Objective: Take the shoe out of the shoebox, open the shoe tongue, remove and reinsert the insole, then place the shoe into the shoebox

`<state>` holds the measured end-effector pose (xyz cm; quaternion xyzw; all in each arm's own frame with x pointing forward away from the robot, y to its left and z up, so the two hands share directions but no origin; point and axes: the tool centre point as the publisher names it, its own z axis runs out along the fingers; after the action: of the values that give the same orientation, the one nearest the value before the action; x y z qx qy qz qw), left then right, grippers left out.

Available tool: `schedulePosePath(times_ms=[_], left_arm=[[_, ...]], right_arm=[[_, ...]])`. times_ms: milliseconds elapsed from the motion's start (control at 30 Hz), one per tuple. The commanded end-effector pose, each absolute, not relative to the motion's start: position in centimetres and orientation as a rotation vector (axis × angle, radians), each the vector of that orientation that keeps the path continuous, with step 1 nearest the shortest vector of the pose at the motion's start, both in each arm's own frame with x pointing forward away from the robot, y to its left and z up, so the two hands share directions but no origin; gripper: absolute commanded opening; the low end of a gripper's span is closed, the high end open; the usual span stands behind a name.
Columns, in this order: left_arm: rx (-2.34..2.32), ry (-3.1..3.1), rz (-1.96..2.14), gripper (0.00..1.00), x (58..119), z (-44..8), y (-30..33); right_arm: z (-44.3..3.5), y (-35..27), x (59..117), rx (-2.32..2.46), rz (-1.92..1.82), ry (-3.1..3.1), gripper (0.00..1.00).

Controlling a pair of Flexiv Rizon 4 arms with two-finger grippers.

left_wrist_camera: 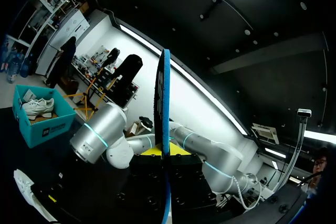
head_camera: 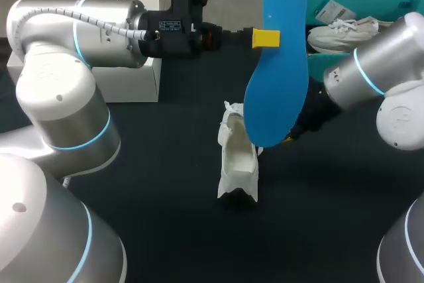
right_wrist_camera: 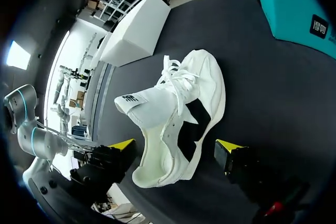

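Left arm (head_camera: 59, 104), head view: filling the near left corner and stretching across the dark table (head_camera: 165, 230) toward the middle.
Left gripper (head_camera: 266, 38), head view: pinching the blue insole (head_camera: 275, 64) from both sides, with one yellow tip showing on the near face, and holding it upright high over the table.
Shoe (head_camera: 237, 157), head view: sitting on the table near the middle, out of the shoebox (head_camera: 371, 1), with the insole's lower end overlapping it in this view.
Right arm (head_camera: 371, 71), head view: coming in from the right, with its wrist end hiding behind the insole's lower part.
Shoebox, head view: sitting at the far right and holding a second shoe (head_camera: 341, 31).
White box (head_camera: 129, 81), head view: resting at the far left, behind the left arm.
Insole, left wrist view: showing edge-on and standing straight up out of the fingers clamping it.
Shoebox, left wrist view: sitting well beyond the gripper, past the right arm.
Right gripper (right_wrist_camera: 176, 146), right wrist view: standing spread wide, one finger on each side of the shoe's heel end. Bare table is showing between the shoe and one tip, so it is gripping nothing.
Shoe, right wrist view: resting on the table between and ahead of the fingers, with its tongue (right_wrist_camera: 142, 109) standing raised.
White box, right wrist view: lying beyond the shoe.
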<state>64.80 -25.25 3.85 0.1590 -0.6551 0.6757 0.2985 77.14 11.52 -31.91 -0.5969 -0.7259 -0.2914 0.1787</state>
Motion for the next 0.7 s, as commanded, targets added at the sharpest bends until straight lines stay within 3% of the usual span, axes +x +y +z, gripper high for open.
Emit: schedulePosePath(times_ms=[33, 300, 700], left_arm=[[0.422, -1.739, 1.797, 0.0, 64.8, 3.8, -25.4], [0.422, -1.739, 1.797, 0.0, 64.8, 3.8, -25.4], [0.422, -1.739, 1.797, 0.0, 64.8, 3.8, -25.4]], right_arm=[[-32.0, 11.1, 76.7, -1.668, -0.855, -2.032, 1.0], [-32.2, 10.7, 76.9, -1.644, -0.969, -1.868, 1.0], [-26.0, 8.0, 76.8, -1.483, -1.072, -1.716, 1.0]])
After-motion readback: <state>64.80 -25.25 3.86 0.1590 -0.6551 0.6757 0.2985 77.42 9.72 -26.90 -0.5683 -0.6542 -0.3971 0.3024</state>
